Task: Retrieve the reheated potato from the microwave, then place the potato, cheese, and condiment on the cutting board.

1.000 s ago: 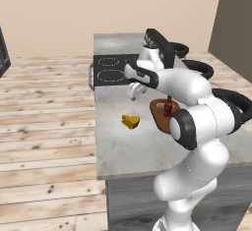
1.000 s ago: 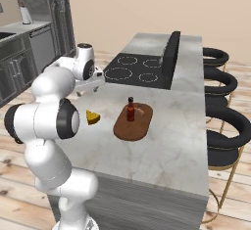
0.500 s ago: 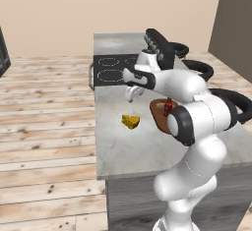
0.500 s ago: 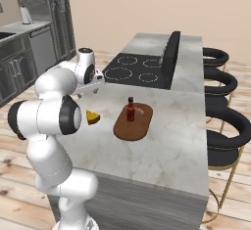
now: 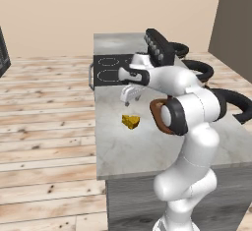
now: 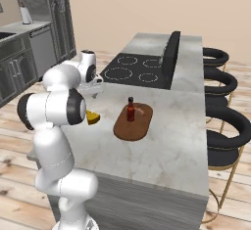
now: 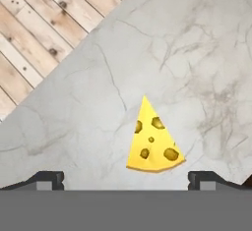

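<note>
The cheese, a yellow holed wedge, lies on the marble counter just ahead of my open gripper, between the lines of its two fingertips. From the left base camera my gripper hovers above the cheese without touching it. The cheese peeks out from behind my arm, left of the cutting board. The condiment stands upright on that board. My arm hides most of the cutting board in the left base view. The potato and the microwave are out of view.
A black stovetop lies beyond the board, with a dark raised panel along its right. Black bar stools line the counter's right side. The counter edge drops to wooden floor left of the cheese. Grey cabinets stand far left.
My gripper has sunk slightly over the cheese, still open. My elbow has swung in front of the board and now hides the condiment in the left base view.
</note>
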